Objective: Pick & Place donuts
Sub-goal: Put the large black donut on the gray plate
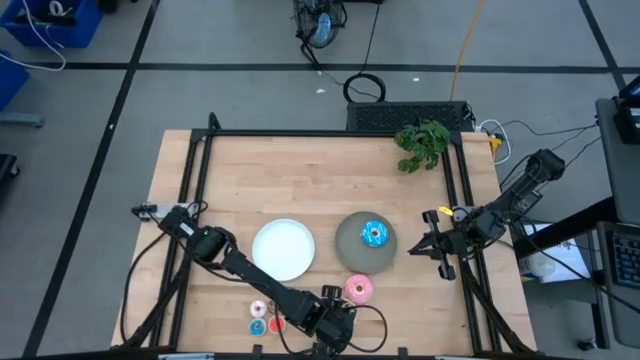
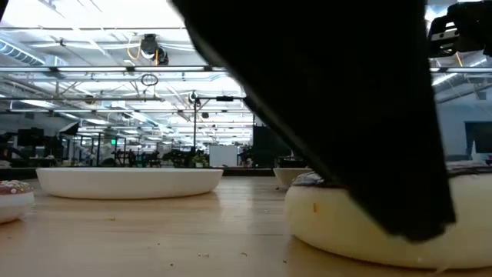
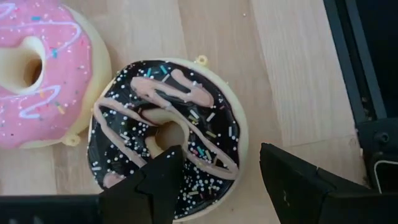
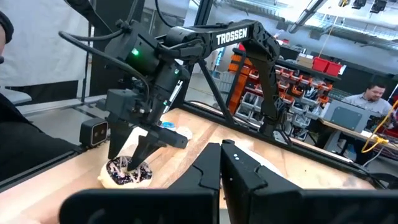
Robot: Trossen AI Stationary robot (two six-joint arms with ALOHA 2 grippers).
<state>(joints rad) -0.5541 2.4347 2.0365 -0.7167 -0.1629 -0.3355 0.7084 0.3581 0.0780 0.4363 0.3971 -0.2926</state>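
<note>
The brown drizzled donut (image 3: 186, 99) lies flat on the wood near the table's near edge, next to the pink donut (image 3: 37, 68) (image 1: 358, 289). My left gripper (image 3: 217, 152) (image 1: 335, 312) is open and low over the brown donut (image 4: 127, 173). The blue sprinkled donut (image 1: 373, 235) rests on the grey-green plate (image 1: 350, 250). Four tiny donuts (image 1: 264, 319) lie near the near edge, left of the left gripper. My right gripper (image 1: 425, 246) (image 4: 222, 152) is shut and waits above the table's right side, touching nothing. My left gripper comes at the brown donut from above, pointing down. One finger (image 3: 158, 180) stands over the hole's edge (image 3: 171, 134), the other finger (image 3: 292, 180) outside the rim (image 3: 239, 143), so one side of the ring lies between them. Whether they touch it, I cannot tell.
The white plate (image 1: 283, 248) sits left of the grey-green plate, behind the left arm. A green plant sprig (image 1: 422, 143) lies at the far right corner. The black frame rail (image 3: 354, 68) runs close beside the brown donut. Bare wood spans the table's far half.
</note>
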